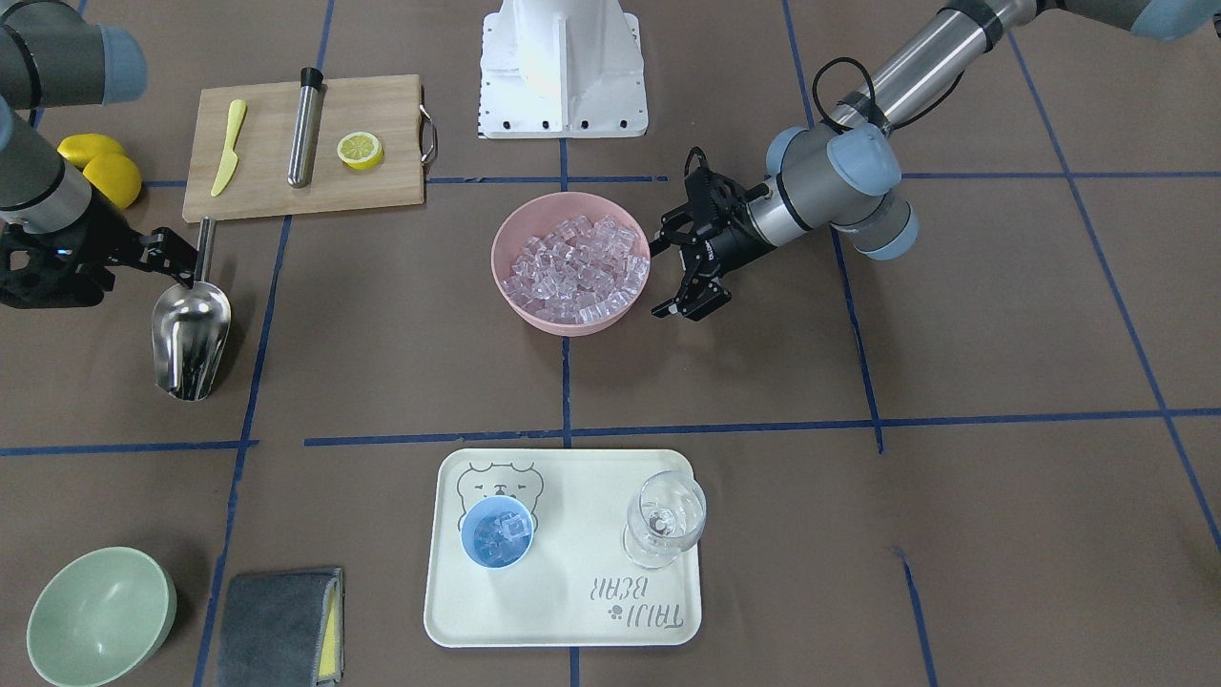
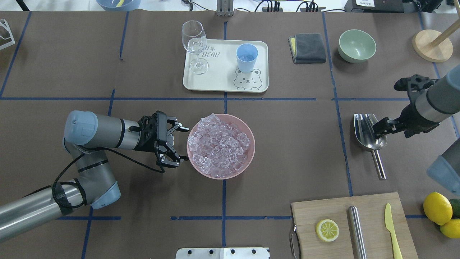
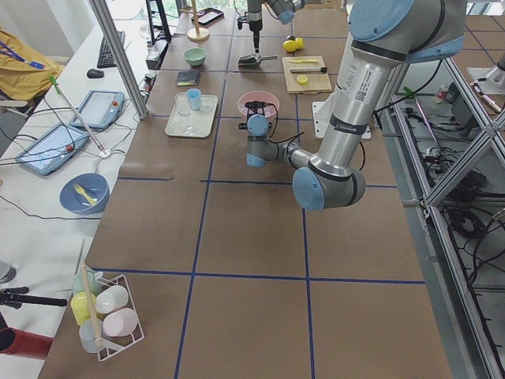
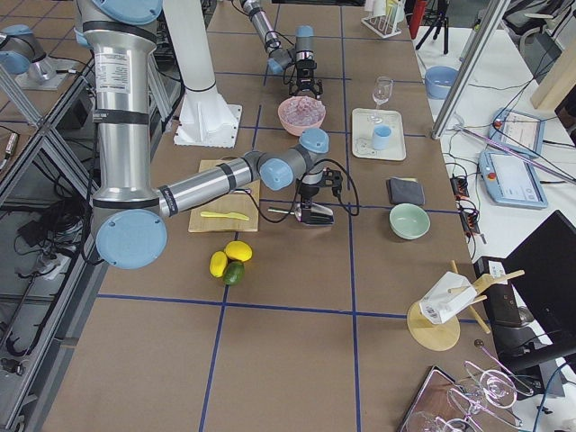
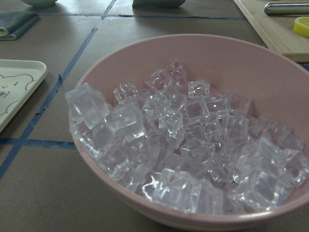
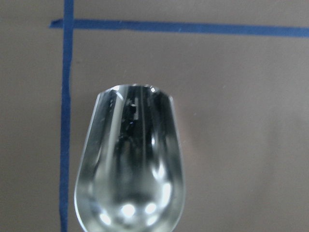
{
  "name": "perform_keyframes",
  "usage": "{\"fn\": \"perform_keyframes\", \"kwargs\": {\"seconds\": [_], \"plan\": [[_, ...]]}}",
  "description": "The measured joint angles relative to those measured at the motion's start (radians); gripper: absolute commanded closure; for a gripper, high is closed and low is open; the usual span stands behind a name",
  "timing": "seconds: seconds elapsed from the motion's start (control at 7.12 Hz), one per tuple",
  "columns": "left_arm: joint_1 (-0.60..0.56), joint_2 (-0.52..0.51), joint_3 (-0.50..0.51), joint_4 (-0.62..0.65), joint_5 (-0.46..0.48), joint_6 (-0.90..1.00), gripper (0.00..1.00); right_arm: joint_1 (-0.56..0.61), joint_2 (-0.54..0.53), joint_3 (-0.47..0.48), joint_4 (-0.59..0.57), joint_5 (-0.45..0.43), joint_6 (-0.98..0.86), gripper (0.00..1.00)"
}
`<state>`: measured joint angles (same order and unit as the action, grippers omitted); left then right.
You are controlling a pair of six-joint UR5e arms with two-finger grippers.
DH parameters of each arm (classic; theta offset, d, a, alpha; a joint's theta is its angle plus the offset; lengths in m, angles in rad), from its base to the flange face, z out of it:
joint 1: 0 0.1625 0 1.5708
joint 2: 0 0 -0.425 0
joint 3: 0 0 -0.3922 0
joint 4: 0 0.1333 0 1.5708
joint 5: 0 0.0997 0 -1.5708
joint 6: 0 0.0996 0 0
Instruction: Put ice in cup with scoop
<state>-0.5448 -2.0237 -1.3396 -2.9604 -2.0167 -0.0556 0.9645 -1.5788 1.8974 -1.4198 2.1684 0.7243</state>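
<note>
Scoop, one; cup, one

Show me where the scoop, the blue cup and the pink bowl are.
Scoop point(image 2: 363, 130): overhead view, on its trough.
Blue cup point(image 2: 246, 64): overhead view, on its side wall.
Pink bowl point(image 1: 572, 326): front-facing view, on its outer wall.

Brown table, blue tape grid

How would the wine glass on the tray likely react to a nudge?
The wine glass has a wide bowl on a thin stem and small foot, so it would probably tip. Clear thin glass: likely fragile. Standing near the tray edge, it might fall off.
</note>
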Motion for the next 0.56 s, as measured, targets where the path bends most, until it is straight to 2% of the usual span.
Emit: {"fn": "perform_keyframes", "kwargs": {"seconds": [0.14, 0.56], "plan": [[-0.001, 0.0, -0.001, 0.0, 0.0, 0.0, 0.0, 0.092, -0.003, -0.008, -0.016, 0.008, -0.102, 0.0], [-0.002, 0.007, -0.005, -0.001, 0.0, 0.0, 0.0, 0.388, -0.067, -0.034, -0.154, 0.05, -0.585, 0.0]]}}
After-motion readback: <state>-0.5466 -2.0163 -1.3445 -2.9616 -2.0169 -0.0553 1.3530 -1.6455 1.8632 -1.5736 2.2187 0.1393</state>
